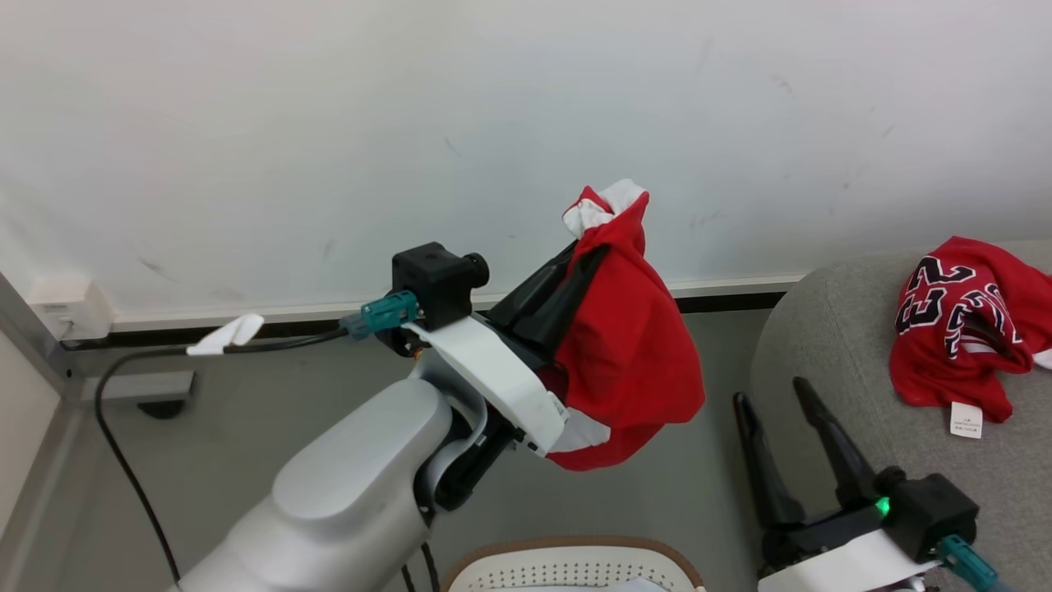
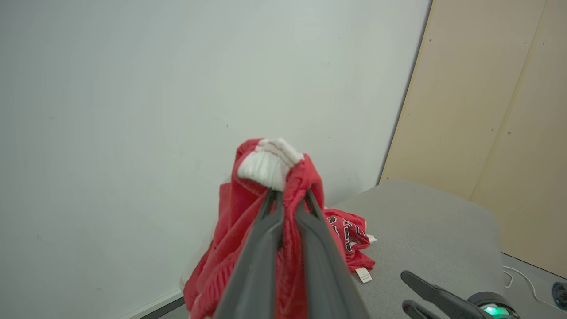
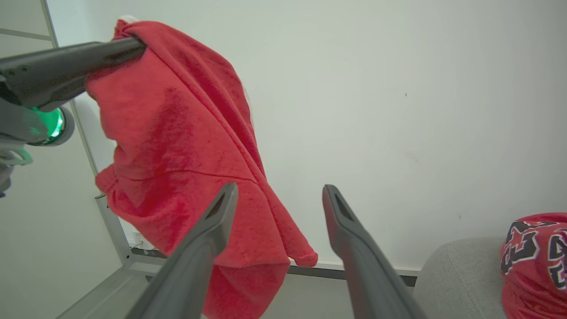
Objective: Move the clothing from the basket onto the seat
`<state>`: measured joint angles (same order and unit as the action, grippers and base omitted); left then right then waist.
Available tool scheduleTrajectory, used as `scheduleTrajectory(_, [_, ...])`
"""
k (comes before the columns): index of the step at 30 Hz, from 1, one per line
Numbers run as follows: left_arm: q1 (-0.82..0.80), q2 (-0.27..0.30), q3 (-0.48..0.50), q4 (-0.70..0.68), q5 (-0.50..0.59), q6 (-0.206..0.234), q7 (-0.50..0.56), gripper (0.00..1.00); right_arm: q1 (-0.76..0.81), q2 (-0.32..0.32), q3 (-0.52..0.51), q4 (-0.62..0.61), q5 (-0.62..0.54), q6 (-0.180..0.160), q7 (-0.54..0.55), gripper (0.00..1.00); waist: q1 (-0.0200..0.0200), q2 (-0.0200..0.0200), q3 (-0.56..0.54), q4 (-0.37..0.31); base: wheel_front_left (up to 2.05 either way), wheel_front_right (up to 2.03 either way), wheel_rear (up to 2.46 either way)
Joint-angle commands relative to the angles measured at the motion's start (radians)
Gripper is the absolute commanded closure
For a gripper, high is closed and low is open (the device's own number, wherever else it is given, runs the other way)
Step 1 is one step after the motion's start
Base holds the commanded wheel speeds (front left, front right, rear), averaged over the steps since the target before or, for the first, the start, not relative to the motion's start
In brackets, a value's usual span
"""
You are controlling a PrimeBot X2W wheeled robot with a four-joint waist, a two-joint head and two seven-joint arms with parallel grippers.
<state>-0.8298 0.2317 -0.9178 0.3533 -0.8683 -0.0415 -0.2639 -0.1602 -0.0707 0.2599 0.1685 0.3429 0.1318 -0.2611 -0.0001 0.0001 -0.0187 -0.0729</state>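
Note:
My left gripper is raised in mid-air, shut on a red garment with white trim that hangs down from its fingers. The left wrist view has the same garment bunched at the fingertips of that gripper. A red jersey with a black-and-white 23 lies on the grey seat at the right. My right gripper stands open beside the seat's left edge, nothing between its fingers. The white basket with its tan rim peeks in at the bottom, below the hanging garment.
A white wall with a dark skirting strip runs behind everything. A black cable trails over the grey floor at the left, near a metal frame post. A beige panel stands behind the seat.

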Motion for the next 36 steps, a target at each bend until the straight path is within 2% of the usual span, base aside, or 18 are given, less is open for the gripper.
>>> scheduleTrajectory(1, [0.010, 0.004, 0.000, -0.002, 0.014, 0.004, 0.000, 1.00, -0.010, -0.009, 0.004, 0.004, -0.008, -0.002, -0.002, 0.00, 0.0001, -0.0001, 0.000, 0.000, 0.00, 0.00, 0.00])
scheduleTrajectory(10, [0.038, -0.012, -0.032, 0.001, 0.015, 0.001, 0.012, 1.00, -0.094, -0.020, 0.103, 0.093, -0.019, -0.002, -0.002, 0.00, 0.0001, -0.0001, 0.004, 0.026, 0.00, 0.00, 0.00])
scheduleTrajectory(22, [0.057, -0.068, -0.111, 0.015, 0.023, -0.026, 0.038, 1.00, -0.254, -0.071, 0.258, 0.325, -0.020, -0.002, 0.003, 0.00, 0.0001, -0.0001, -0.004, 0.125, 0.00, 0.00, 0.00])
scheduleTrajectory(31, [0.066, -0.094, -0.155, 0.015, 0.018, -0.045, 0.059, 1.00, -0.319, -0.085, 0.327, 0.474, 0.011, -0.002, 0.000, 0.00, 0.0001, -0.0001, -0.018, 0.186, 0.00, 0.00, 0.00])
scheduleTrajectory(36, [0.063, -0.093, -0.159, 0.014, 0.014, -0.042, 0.061, 1.00, -0.344, -0.071, 0.342, 0.534, 0.043, -0.002, -0.003, 0.00, 0.0001, -0.0001, -0.025, 0.204, 0.00, 0.00, 0.00])
